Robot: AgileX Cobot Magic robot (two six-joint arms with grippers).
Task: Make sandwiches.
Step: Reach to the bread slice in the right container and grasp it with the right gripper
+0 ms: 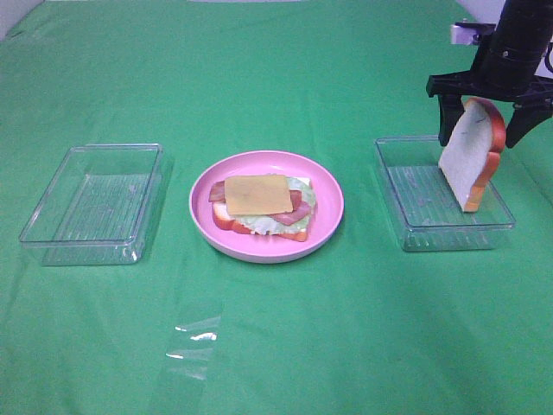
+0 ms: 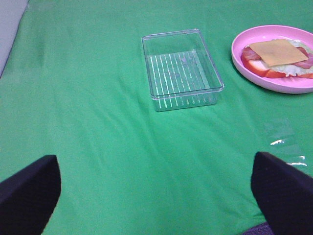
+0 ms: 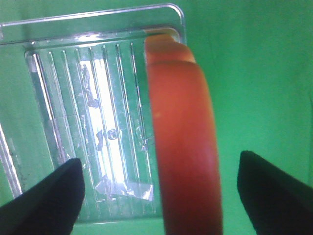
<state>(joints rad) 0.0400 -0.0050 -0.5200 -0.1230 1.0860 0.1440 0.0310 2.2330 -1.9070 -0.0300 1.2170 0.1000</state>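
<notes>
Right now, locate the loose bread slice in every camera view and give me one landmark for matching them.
Exterior high: the bread slice stands on edge at the right, between the right gripper jaws, over the right tray.
Left wrist: not in view; only the left tray and pink plate show.
Right wrist: its orange-brown crust fills the centre.
Shared landmark: the right tray, in the exterior and right wrist views.

front tabletop (image 1: 363, 346): open cloth, only a flat clear film scrap (image 1: 194, 341) lying there
L tray (image 1: 93, 204) to pink plate (image 1: 266, 204): narrow gap
plate to R tray (image 1: 441, 194): wider lane
over R tray: blocked, bread slice (image 1: 471, 151) standing on edge w/ R gripper (image 1: 484, 121) astride it
back tabletop: free
</notes>
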